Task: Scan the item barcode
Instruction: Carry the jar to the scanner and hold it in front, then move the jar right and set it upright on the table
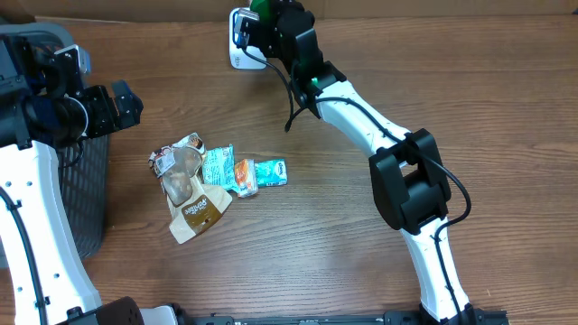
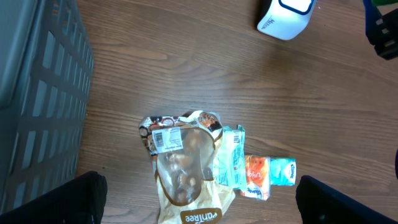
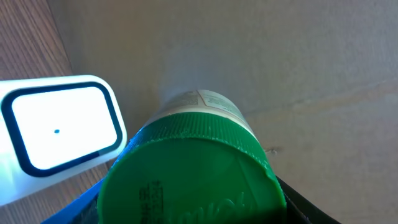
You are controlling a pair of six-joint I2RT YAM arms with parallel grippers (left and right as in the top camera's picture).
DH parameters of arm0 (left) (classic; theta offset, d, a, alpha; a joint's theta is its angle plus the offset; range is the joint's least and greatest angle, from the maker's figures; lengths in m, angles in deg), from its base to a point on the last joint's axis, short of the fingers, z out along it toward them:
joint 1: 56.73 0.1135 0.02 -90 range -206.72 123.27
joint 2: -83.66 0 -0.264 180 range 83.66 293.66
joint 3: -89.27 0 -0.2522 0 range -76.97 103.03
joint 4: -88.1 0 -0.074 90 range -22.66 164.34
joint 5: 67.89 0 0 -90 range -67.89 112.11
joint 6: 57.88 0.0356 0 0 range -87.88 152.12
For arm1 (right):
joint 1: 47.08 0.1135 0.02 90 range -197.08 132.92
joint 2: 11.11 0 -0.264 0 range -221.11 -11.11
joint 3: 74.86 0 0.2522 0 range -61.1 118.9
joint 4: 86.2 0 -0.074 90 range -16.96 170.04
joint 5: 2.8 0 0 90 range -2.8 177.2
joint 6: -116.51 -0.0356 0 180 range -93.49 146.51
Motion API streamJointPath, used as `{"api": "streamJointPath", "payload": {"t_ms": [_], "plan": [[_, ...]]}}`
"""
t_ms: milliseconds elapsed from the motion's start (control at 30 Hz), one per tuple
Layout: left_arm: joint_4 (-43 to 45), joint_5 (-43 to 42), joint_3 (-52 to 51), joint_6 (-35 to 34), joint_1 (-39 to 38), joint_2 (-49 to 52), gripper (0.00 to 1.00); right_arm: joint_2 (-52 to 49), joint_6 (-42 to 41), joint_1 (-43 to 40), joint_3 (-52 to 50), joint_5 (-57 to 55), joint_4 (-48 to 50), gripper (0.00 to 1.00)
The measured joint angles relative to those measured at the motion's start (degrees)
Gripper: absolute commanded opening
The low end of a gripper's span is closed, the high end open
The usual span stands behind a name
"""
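My right gripper is shut on a jar with a green screw lid, held at the far edge of the table. The lid fills the right wrist view, with the jar's pale labelled body behind it. The white barcode scanner stands just left of the jar, its dark-rimmed window lit; in the overhead view the scanner is beside the green lid. No barcode shows on the jar. My left gripper hangs open high above a pile of packets, with nothing between its fingers.
A brown snack bag, a teal packet, an orange packet and a small tissue pack lie together mid-table. A grey slatted basket stands at the left edge. A cardboard wall backs the table.
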Motion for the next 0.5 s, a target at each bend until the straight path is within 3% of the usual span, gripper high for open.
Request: {"api": "streamJointPath", "payload": {"t_ms": [133,300,500], "plan": [[0.00,0.00,0.00,0.02,0.00,0.00,1.00,0.00,-6.51,0.76,0.00,-0.09,-0.02,0.44],[0.00,0.00,0.00,0.02,0.00,0.00,1.00,0.17,-23.10,2.12,0.00,-0.92,-2.05,0.48],[-0.02,-0.02,0.00,0.00,-0.02,0.00,1.00,5.20,-49.20,2.86,-0.15,-0.35,-18.12,0.48]]}}
